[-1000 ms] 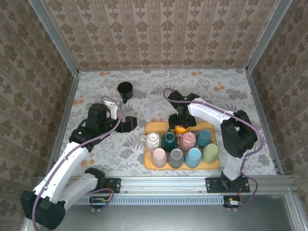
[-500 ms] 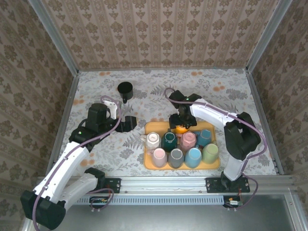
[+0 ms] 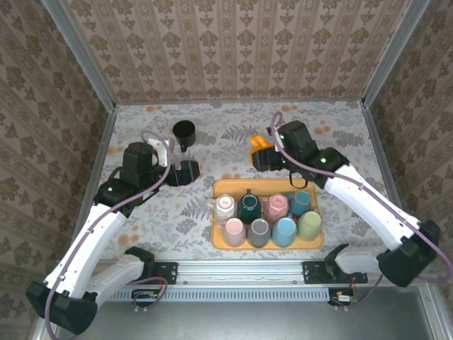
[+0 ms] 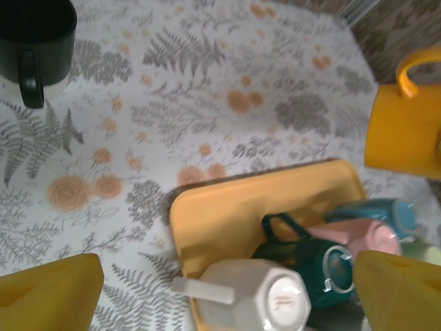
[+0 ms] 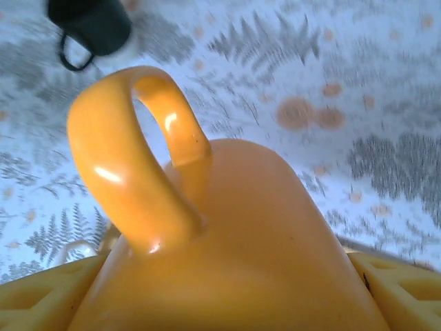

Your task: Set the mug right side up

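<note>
- Orange mug [image 3: 257, 144] is clamped between the right fingers [image 5: 41, 300]. It looks to be held off the counter [image 3: 340, 127], just beyond the far edge of the tray [image 3: 230, 187] and roughly midway between the counter's left and right edges. I cannot tell which way its mouth faces.
- Left fingers [image 4: 48, 293] are spread wide with nothing between them. They sit between the black mug [image 3: 185, 132] and the tray's far-left corner.
- Risk 1, slip: the pads bear on a smooth, rounded, glossy wall. Rolling the wrist to upright the mug could let it pivot or slide out, and it would fall to the bare counter and might roll.
- Risk 2, tilted set-down: if the mug is released before its base sits flat, the handle's weight could tip it onto its side.
- Risk 3, clipping: the right forearm passes close by the tray's far-right corner. Lowering it while rotating might knock the tray mugs [image 3: 274, 207], which stand packed together.
- Risk 4, arm conflict: the left fingers are near the likely set-down area, so a leftward placement could bring the two arms into contact.
</note>
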